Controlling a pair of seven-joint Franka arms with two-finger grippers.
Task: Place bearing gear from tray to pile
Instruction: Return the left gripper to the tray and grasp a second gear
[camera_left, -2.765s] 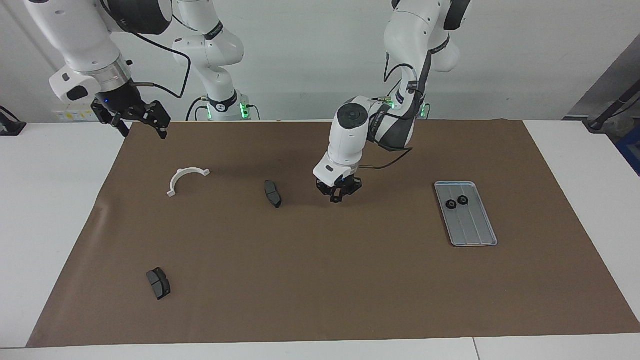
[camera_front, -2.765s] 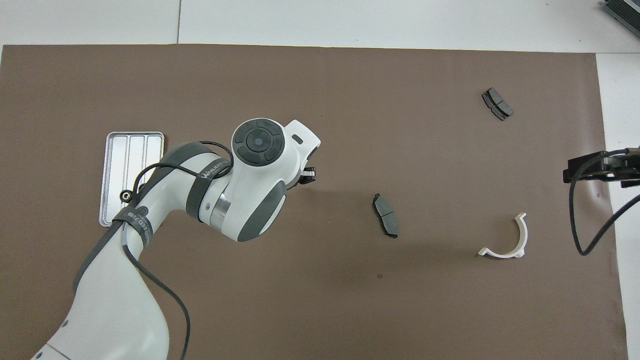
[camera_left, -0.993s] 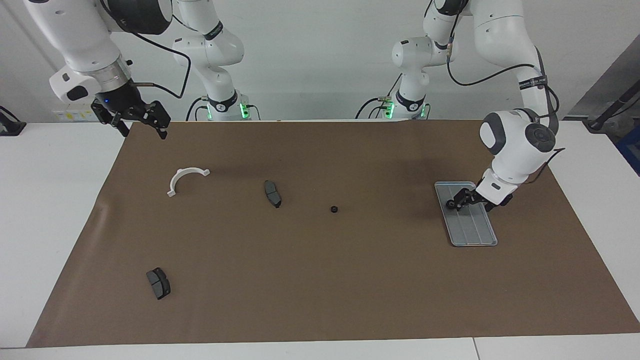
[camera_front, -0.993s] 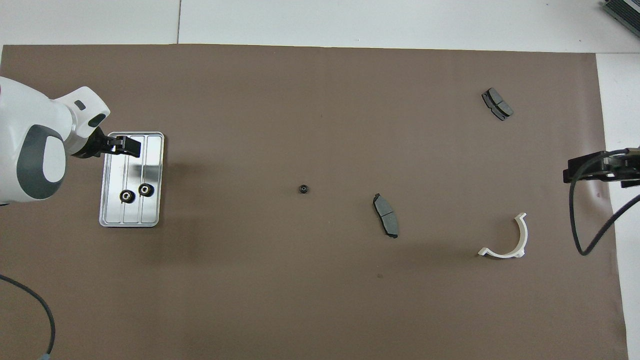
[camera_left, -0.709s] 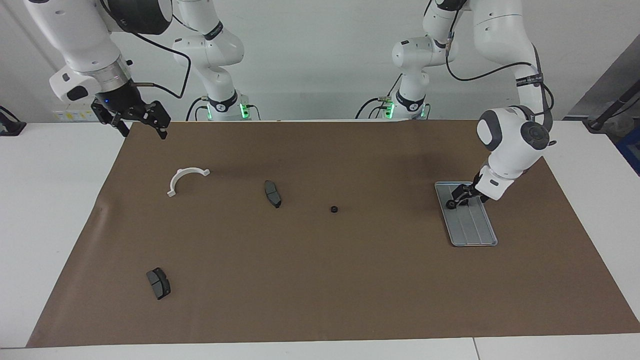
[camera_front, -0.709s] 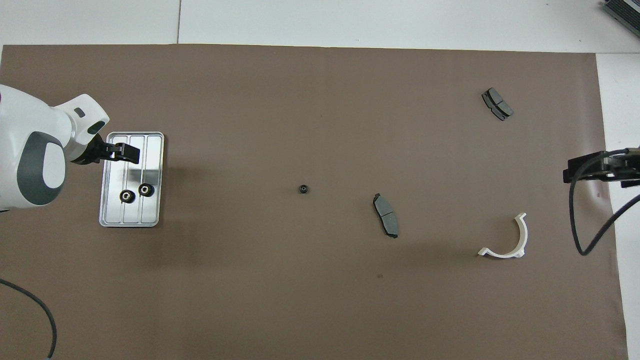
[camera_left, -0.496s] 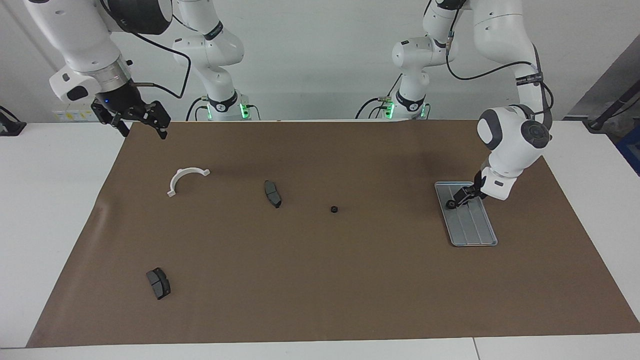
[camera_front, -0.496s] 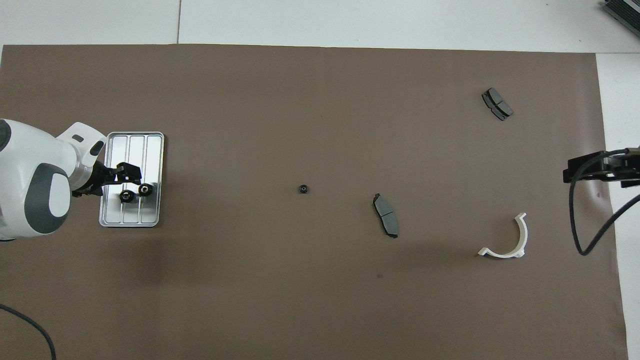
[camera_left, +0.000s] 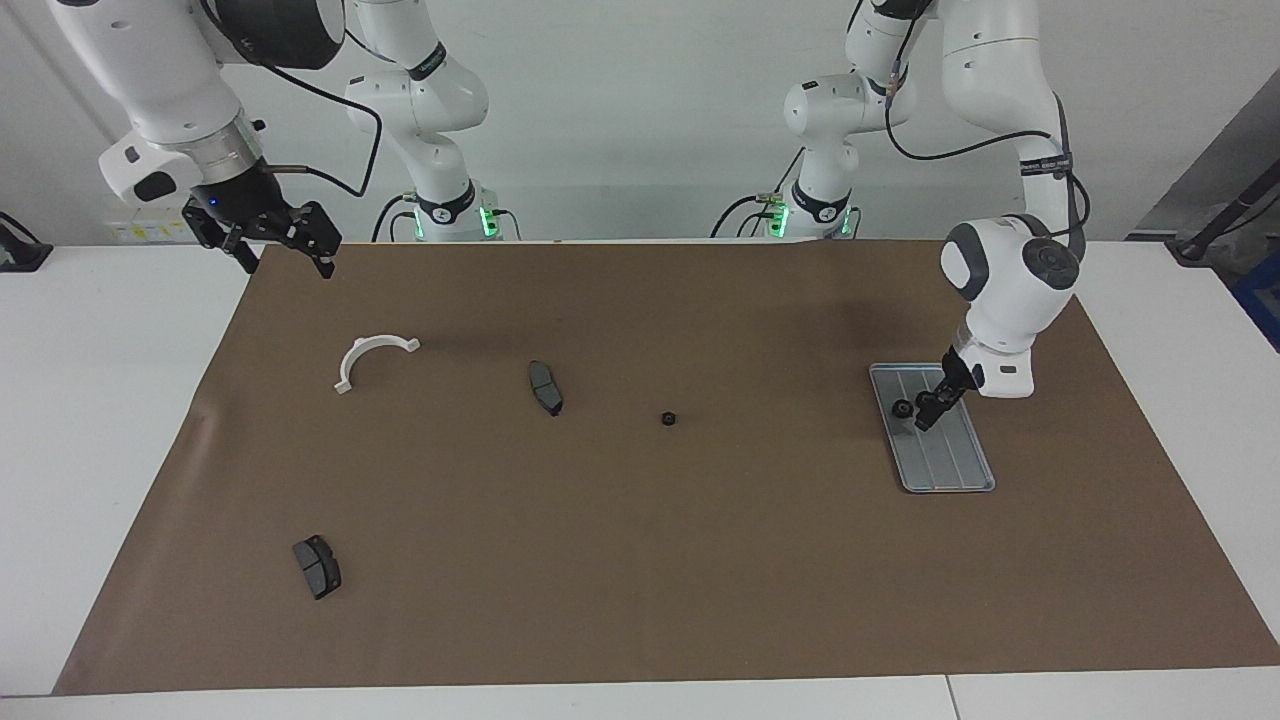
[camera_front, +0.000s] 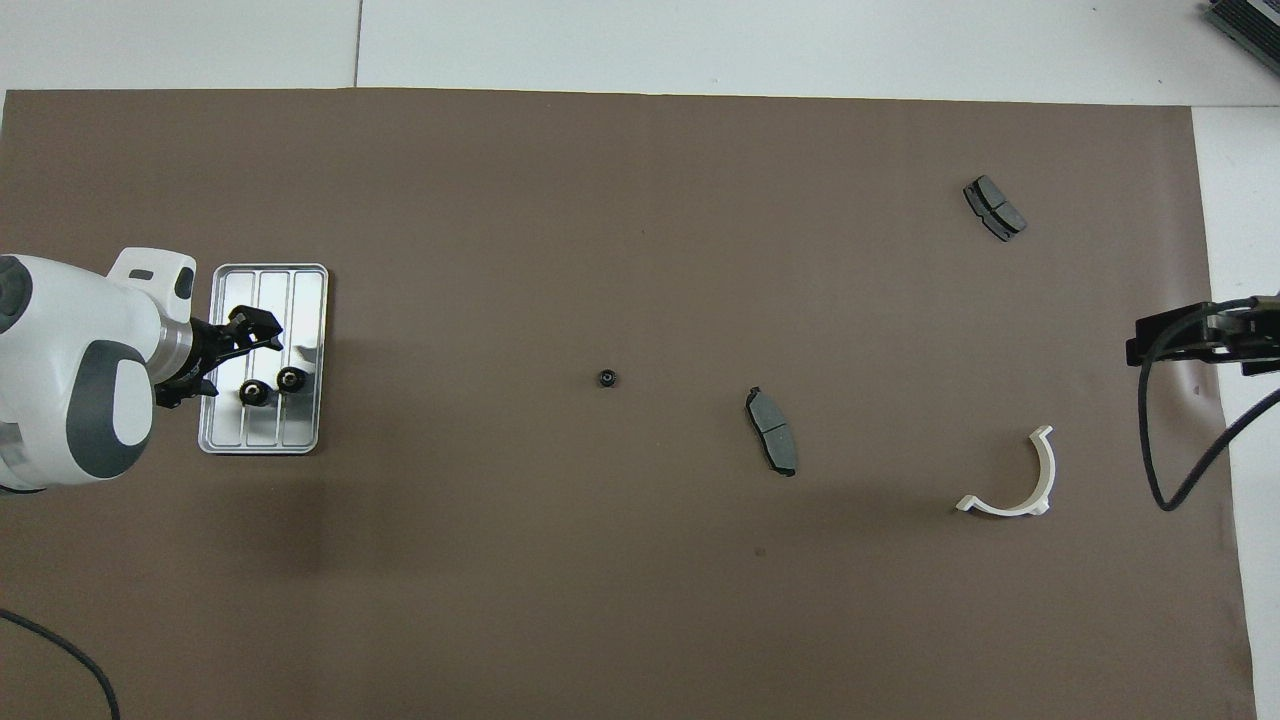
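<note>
The silver tray (camera_left: 950, 462) (camera_front: 305, 300) lies at the left arm's end of the brown mat. Two black bearing gears lie in it (camera_front: 253, 393) (camera_front: 290, 378). In the facing view one gear (camera_left: 901, 408) shows and the other is hidden by the fingers. My left gripper (camera_left: 931, 411) (camera_front: 266, 331) hangs open and empty low over the tray, by the gears. A third gear (camera_left: 668, 418) (camera_front: 606, 377) lies alone mid-mat. The pile is a white half-ring bracket (camera_left: 360, 348) (camera_front: 1047, 476) and two dark brake pads (camera_left: 545, 387) (camera_front: 772, 430), (camera_left: 317, 566) (camera_front: 994, 207). My right gripper (camera_left: 283, 258) (camera_front: 1140, 350) waits open above the mat's edge.
The brown mat (camera_left: 640, 580) covers most of the white table. A black cable (camera_front: 1160, 440) hangs from the right arm near the bracket.
The left gripper left a gear on the mid-mat and went back to the tray. In the last second it turned and came down over the tray's two gears. The right arm is still.
</note>
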